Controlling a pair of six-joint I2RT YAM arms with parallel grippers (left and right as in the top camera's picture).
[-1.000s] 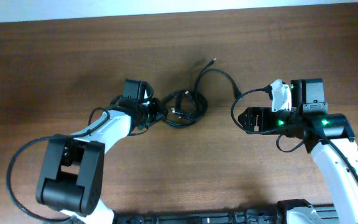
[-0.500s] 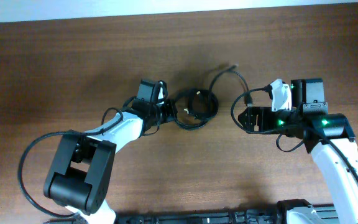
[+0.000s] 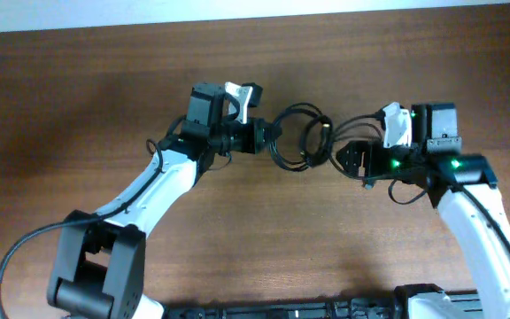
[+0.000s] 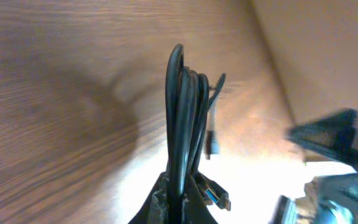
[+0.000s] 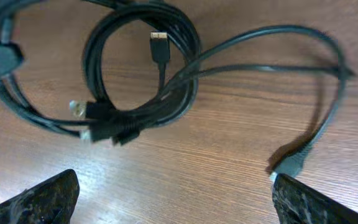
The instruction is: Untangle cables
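The cables [image 3: 297, 140] are a coiled bundle of thin black cords with small plugs, lifted at mid-table between the two arms. My left gripper [image 3: 262, 137] is shut on the bundle's left side; in the left wrist view the cords [image 4: 182, 112] rise straight out of the closed jaws [image 4: 182, 202]. My right gripper [image 3: 354, 161] is open and empty, just right of the coil. The right wrist view shows the coil [image 5: 142, 68] ahead of the spread fingers [image 5: 176, 199], with a loose strand ending in a plug [image 5: 289, 165] near the right finger.
The wooden table [image 3: 96, 97] spreads all round. The left arm [image 3: 162, 177] reaches in from the lower left, the right arm [image 3: 467, 204] from the lower right. A pale wall edge runs along the table's far side.
My left gripper has carried the cable bundle right and toward the far side, lifting it. The loose strand has drawn in toward the right gripper, which shifted slightly toward the far side.
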